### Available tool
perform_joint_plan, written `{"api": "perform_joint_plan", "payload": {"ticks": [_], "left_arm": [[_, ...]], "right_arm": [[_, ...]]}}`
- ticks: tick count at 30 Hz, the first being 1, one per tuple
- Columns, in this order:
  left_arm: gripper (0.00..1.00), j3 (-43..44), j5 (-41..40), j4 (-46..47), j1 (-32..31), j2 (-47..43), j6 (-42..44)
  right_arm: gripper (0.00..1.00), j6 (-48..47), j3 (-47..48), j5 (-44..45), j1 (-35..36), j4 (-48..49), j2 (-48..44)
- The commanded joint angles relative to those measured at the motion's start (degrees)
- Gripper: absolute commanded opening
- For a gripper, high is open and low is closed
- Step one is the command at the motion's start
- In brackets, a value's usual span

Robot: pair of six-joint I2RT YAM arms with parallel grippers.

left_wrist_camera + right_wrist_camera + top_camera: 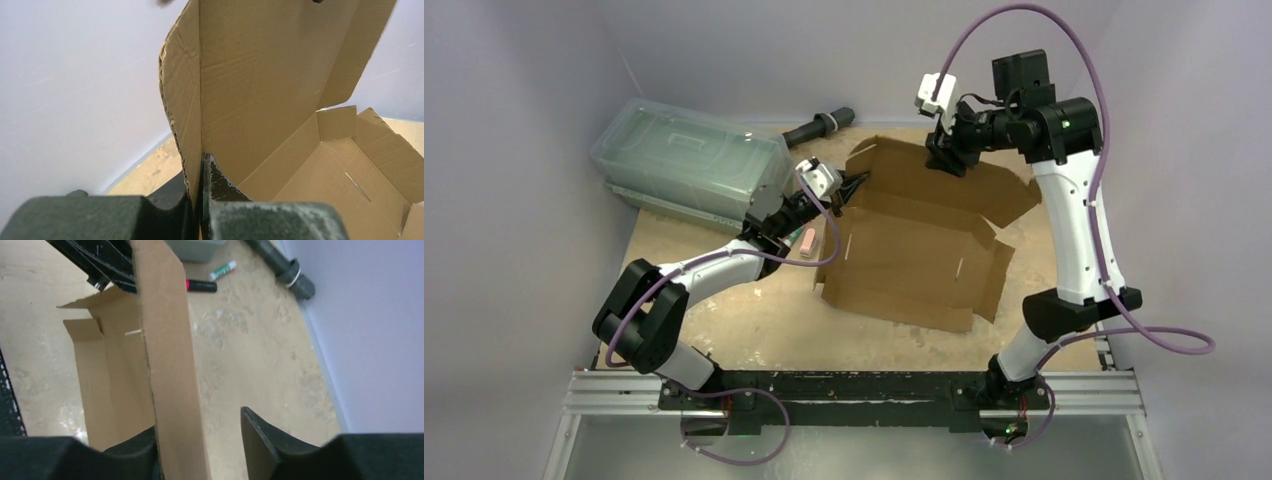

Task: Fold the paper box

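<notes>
Roughly halfway, judging by the box (pixel 914 255) at table centre: lying open, back panel raised toward 12 o'clock, flaps at 3 o'clock splayed. Pinched tight at its 9 o'clock wall by the left gripper (pixel 854 187); straddled at the raised panel's edge by the right gripper (pixel 946 160), jaws apart, not yet pinching. Left to do: tucking flaps, closing up.

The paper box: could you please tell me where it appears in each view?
Top external: box at centre of the table.
Left wrist: box fills centre and right, left gripper pinching its raised flap.
Right wrist: box wall stands left of centre, inside the open right gripper.
Shared landmark: the tan table.
</notes>
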Motion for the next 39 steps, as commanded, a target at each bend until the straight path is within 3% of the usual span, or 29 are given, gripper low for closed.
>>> {"api": "perform_joint_plan", "payload": {"ticks": [1,6,9,10,11,13,16,18,24,27,32,39], "left_arm": [[0.0,2.6,-0.4,1.3,-0.4,-0.6,2.2],[0.0,2.4,-1.5,1.9,-0.5,-0.4,1.4],[0.0,1.6,-2.9,3.7,-0.4,-1.1,-1.8],[0.05,1.2,-3.1,4.1,-0.3,-1.7,-3.3],[0.22,0.4,-3.3,4.4,-0.1,-2.5,-5.6],[0.43,-1.8,-3.1,4.6,1.3,-5.5,-11.2],[0.56,-7.3,-1.7,3.8,5.3,-11.8,-22.6],[0.59,-11.9,-1.0,0.0,7.5,-17.0,-26.9],[0.62,-22.3,-11.6,-18.2,7.7,-31.7,-23.1],[0.62,-28.3,-11.9,-13.8,7.7,-34.8,-24.0],[0.62,-29.4,-10.0,-11.9,7.7,-28.9,-21.3],[0.66,-30.9,-7.2,4.1,6.9,-20.4,-26.5]], "right_arm": [[0.36,-0.8,0.3,3.5,1.3,-0.2,-0.7],[0.06,-2.6,-0.4,3.9,1.7,-0.3,-1.7],[0.0,-3.8,-0.9,4.5,1.7,-0.4,-2.6],[0.0,-4.5,-1.1,4.8,1.7,-0.4,-3.0],[0.0,-5.1,-1.2,5.2,1.7,-0.4,-3.4],[0.0,-7.0,-1.4,6.5,1.7,-0.3,-4.8],[0.0,-10.5,-1.5,8.4,1.7,-0.3,-7.6],[0.0,-12.3,-1.7,8.9,1.6,-0.3,-9.5],[0.0,-14.5,-1.4,7.9,1.7,-0.3,-11.1],[0.0,-15.3,1.2,8.1,1.7,-0.3,-10.3],[0.0,-19.3,1.8,6.2,1.8,-0.1,-11.4],[0.0,-22.5,-20.2,3.4,3.0,5.2,-22.2]]}}
